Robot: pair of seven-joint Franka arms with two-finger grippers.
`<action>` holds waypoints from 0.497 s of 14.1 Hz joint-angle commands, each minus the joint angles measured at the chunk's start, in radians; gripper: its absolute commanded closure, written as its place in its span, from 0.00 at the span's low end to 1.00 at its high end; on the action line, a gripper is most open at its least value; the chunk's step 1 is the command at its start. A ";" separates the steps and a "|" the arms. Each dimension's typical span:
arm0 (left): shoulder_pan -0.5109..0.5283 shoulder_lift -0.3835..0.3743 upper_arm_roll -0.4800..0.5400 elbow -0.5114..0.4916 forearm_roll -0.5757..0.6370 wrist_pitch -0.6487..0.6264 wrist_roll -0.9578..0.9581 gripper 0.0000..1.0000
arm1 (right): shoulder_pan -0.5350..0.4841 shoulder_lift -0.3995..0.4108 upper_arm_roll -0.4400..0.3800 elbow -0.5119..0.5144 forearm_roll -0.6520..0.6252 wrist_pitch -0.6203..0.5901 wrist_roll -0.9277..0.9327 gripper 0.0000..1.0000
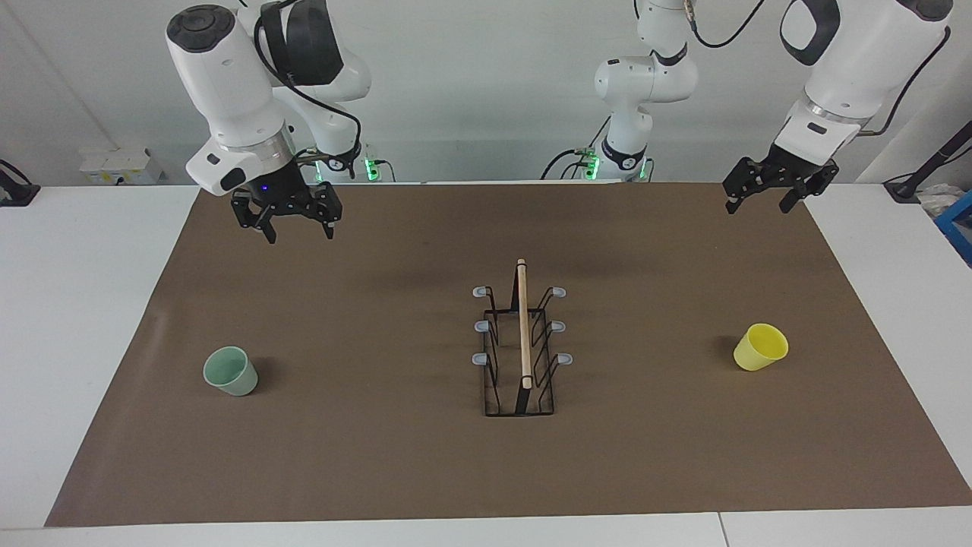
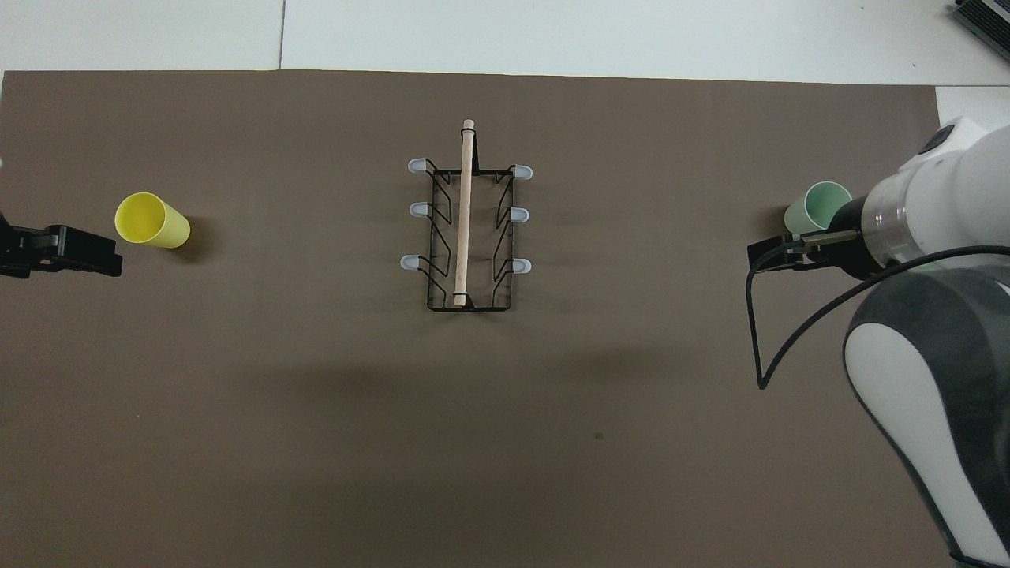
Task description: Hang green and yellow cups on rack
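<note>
1. Judging by the scene, the step in hand is the reach for the cups: neither the pale mint-green tapered plastic cup (image 1: 230, 371) nor the bright yellow tapered plastic cup (image 1: 760, 347) is held, and the black wire rack with a wooden dowel and grey-tipped prongs (image 1: 521, 339) carries nothing.
2. To do it well, each arm should take the cup at its own end of the brown-covered desk (image 1: 380, 471), come down over it and close across the wall.
3. The yellow cup stands upright, its mouth turned up; the approach should suit that.
4. The right gripper (image 1: 286, 226) hangs high, jaws released and empty, pointing down; the green cup rests on the desk well below and apart from them.
5. The left gripper (image 1: 762, 199) hangs high, pointing down, jaws released and empty; the yellow cup stands well below.
</note>
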 commanded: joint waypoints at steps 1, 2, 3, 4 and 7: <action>0.008 -0.029 0.003 -0.068 0.001 0.046 -0.122 0.00 | -0.011 0.012 0.002 0.005 -0.051 0.017 -0.095 0.00; 0.011 -0.032 0.003 -0.084 0.001 0.095 -0.224 0.00 | -0.012 0.012 0.002 0.002 -0.062 0.026 -0.130 0.00; 0.011 -0.030 0.009 -0.090 0.000 0.126 -0.265 0.00 | -0.015 0.018 0.001 -0.007 -0.074 0.045 -0.165 0.00; 0.016 -0.017 0.012 -0.088 -0.008 0.132 -0.288 0.00 | -0.023 0.025 0.001 -0.026 -0.100 0.065 -0.200 0.00; 0.020 0.028 0.014 -0.082 -0.019 0.169 -0.423 0.00 | -0.032 0.057 0.002 -0.050 -0.136 0.102 -0.277 0.00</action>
